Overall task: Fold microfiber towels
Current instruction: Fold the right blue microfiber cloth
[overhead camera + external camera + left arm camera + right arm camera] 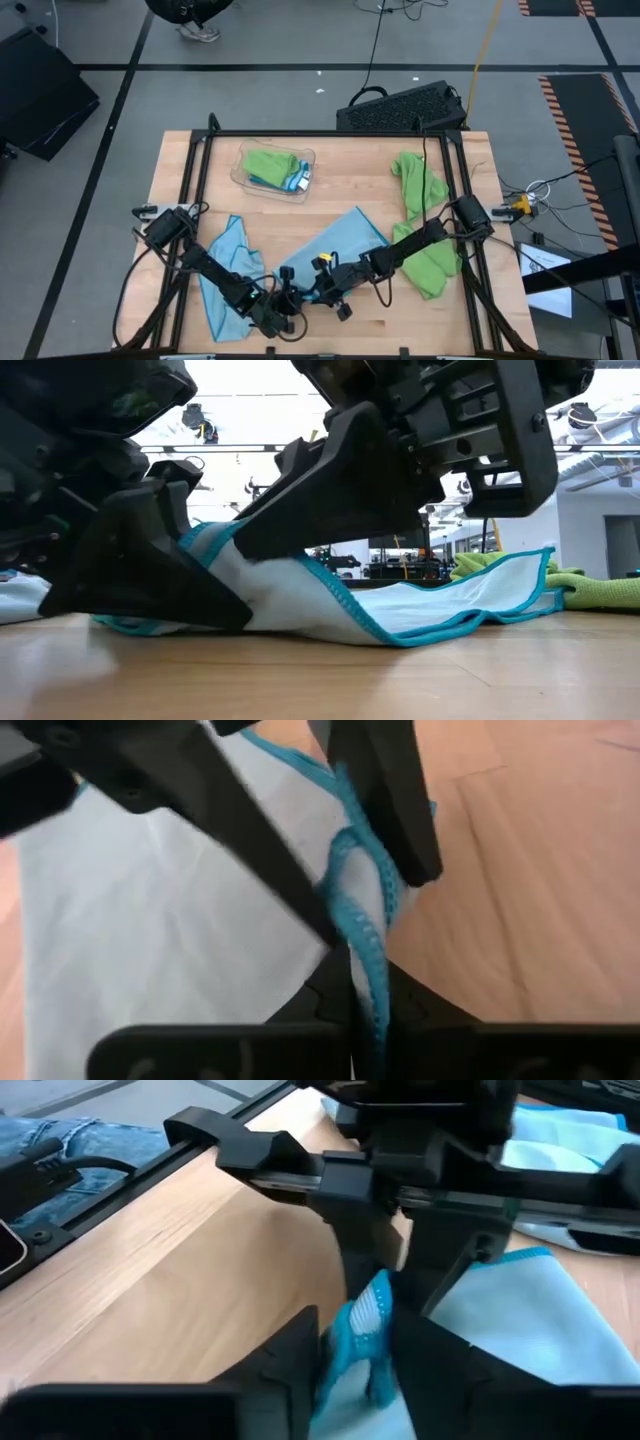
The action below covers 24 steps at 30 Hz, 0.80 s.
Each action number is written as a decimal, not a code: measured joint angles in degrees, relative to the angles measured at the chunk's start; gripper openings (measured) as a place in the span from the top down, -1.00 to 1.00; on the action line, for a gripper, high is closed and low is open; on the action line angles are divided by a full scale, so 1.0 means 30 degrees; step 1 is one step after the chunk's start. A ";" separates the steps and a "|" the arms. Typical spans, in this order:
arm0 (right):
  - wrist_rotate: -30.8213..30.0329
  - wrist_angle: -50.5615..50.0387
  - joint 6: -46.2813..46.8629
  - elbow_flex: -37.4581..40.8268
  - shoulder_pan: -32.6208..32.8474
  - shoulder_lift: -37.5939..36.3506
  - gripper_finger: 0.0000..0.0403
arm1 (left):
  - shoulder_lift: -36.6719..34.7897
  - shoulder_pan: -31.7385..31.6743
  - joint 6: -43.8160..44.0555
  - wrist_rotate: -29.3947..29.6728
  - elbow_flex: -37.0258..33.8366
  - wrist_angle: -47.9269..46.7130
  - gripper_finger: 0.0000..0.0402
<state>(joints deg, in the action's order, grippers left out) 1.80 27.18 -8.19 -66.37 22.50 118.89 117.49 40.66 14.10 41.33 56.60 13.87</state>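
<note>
The left fingers (350, 982) are pressed tight together on the stitched edge of a light blue towel (345, 245), near the front edge of the counter (480, 320). The right fingers (355, 1342) meet them at the same spot, one on each side of that bunched blue edge and partly closed around it, but it is hard to tell if they squeeze it yet. In the low view the pinched corner is lifted a little off the wood, and the rest of this towel (440, 605) lies flat behind it. From the front middle of the counter it spreads out toward the back and the right. A second light blue towel (228, 275) lies crumpled near the front left corner, under the left arm (205, 262). A lime green towel (420, 190) lies in a heap along the right edge, under the right arm (420, 240). It runs from near the back right corner down toward the front. Near the back edge, left of the middle, a clear tray (243, 176) holds a folded green towel (270, 163), with a bit of blue cloth and a white tag beside it.
</note>
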 joint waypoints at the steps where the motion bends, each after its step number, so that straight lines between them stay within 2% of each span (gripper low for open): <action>1: 0.0000 -0.0008 0.0000 0.0000 0.0000 0.0000 0.55 | 0.0000 0.0003 -0.0049 0.0033 0.0000 0.0000 0.97; 7: -0.0029 -0.0008 -0.0094 0.0000 0.0000 -0.0014 0.95 | 0.0000 0.0015 0.0203 0.0053 0.0000 0.0007 0.91; 15: -0.0601 -0.1736 -0.0158 0.0007 0.0197 -0.1001 0.97 | 0.0007 0.0110 0.1271 0.0222 0.0000 0.0277 0.83; 18: -0.1791 -0.3435 -0.0006 0.0007 0.0441 -0.1864 0.97 | 0.0015 0.0449 0.1302 0.0330 -0.0007 0.0258 0.67; 24: -0.3388 -0.6833 0.0878 0.0007 0.1081 -0.3438 0.98 | 0.0015 0.1561 0.1500 0.2739 -0.0007 -0.0734 0.23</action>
<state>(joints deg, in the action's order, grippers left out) -8.36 6.68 -5.55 -66.35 25.74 108.58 117.54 45.35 18.60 49.55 56.58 11.67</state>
